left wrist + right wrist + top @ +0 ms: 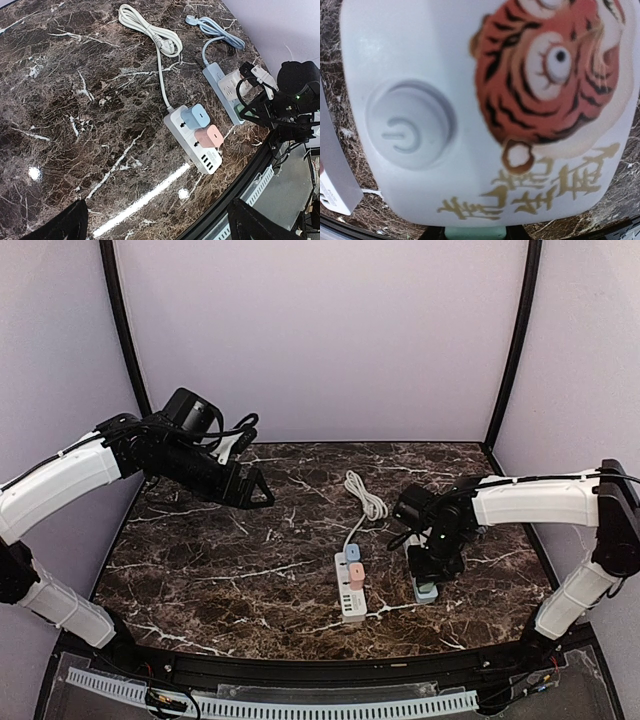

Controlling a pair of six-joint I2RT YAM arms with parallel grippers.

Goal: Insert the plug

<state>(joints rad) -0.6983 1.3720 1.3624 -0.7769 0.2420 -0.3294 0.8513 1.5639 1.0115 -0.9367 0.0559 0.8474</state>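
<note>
The right pincer is slightly open low over the near end of a pale blue power strip. Its fingers are hidden in the top view by the wrist and are cut off at the bottom edge of its own camera. Between them only a sliver of a small mint-green plug shows, apparently pinched there. So little of it is visible that its pointing direction and long axis cannot be told. It sits just above the strip's end, where a round power button and an orange tiger sticker with gold characters fill the wrist view, blurred by closeness. The strip runs lengthwise from far to near on the dark marbled table, and its light blue cable is coiled at the far end. Just to its left lies a white power strip, parallel and apart, carrying a blue adapter and a pink adapter, its white cable looped behind. The left pincer hangs spread wide and empty above the table's far-left part.
</note>
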